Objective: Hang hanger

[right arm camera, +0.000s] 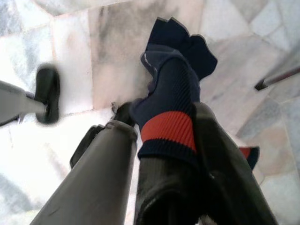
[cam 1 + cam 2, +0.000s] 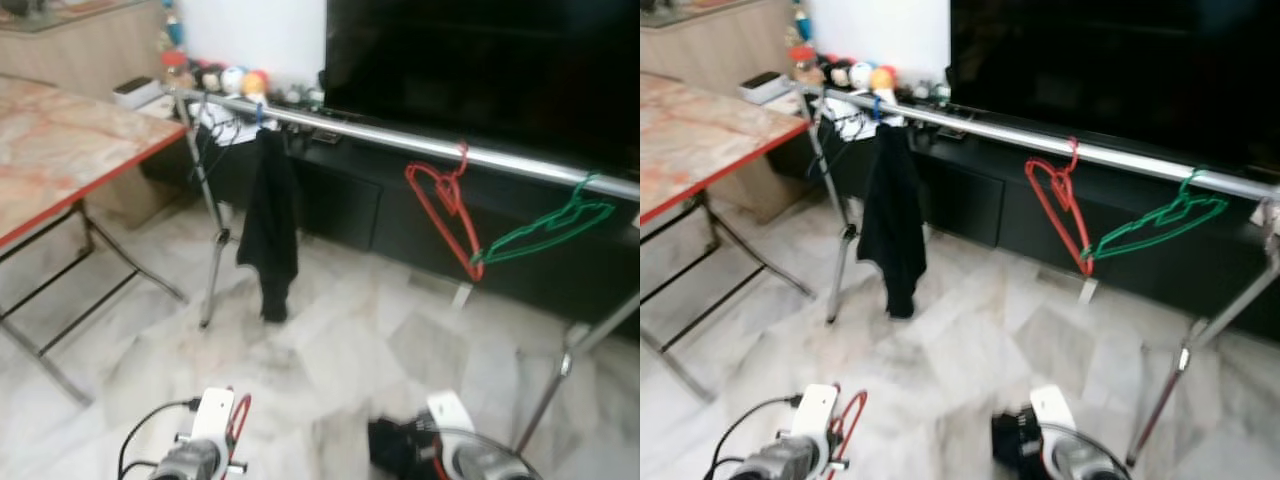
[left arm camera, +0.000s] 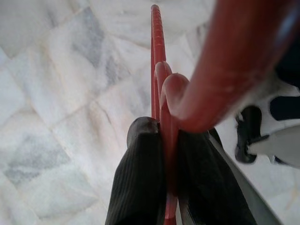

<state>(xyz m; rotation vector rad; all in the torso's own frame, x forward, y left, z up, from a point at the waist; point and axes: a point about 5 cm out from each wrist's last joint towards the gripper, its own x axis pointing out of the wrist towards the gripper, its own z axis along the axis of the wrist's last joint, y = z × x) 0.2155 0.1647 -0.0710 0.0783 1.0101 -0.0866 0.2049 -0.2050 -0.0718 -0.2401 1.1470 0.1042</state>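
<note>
Between the left gripper's (image 3: 164, 154) closed fingers (image 3: 138, 178), a red hanger (image 3: 158, 75) is sitting pinched, its wire running out past their tips. Beyond the tips, marble floor (image 3: 56, 84) is showing. Clamped in the right gripper's (image 1: 164, 154) fingers, a navy garment with a red band (image 1: 171, 93) is dangling. Ahead, a silver rail (image 2: 400, 135) is carrying a red hanger (image 2: 445, 215), a green hanger (image 2: 545, 228) and a black garment (image 2: 270, 225).

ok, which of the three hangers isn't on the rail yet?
The red hanger clamped in the left gripper, low over the floor. The other red hanger and the green hanger already hang on the rail.
</note>
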